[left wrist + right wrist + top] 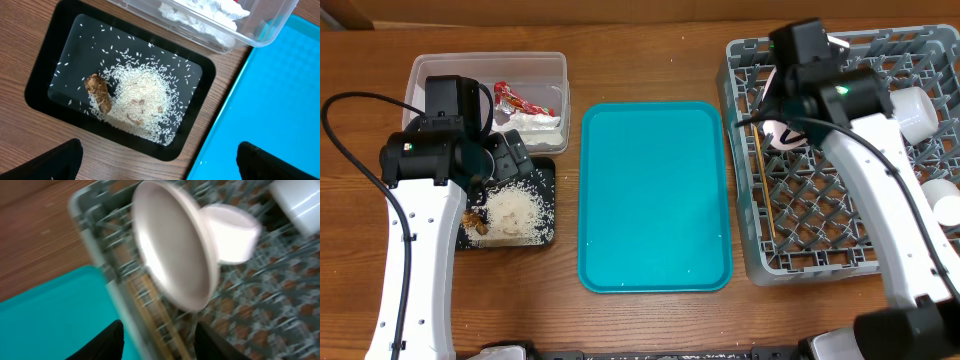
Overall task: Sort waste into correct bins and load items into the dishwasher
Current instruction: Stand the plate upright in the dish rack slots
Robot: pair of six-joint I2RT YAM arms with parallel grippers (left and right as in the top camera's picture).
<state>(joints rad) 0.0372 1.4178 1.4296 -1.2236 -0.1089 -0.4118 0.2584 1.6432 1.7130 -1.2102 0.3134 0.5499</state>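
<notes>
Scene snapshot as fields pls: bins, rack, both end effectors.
clear tub: red wrapper, white tissue
black tray: rice, brown scrap
dish rack: plate, chopsticks
left end effector: open, above black tray
right end effector: open, above dish rack, beside plate

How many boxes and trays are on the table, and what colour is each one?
clear tub: 1
black tray: 1
teal tray: 1
grey dish rack: 1
Total: 4
</notes>
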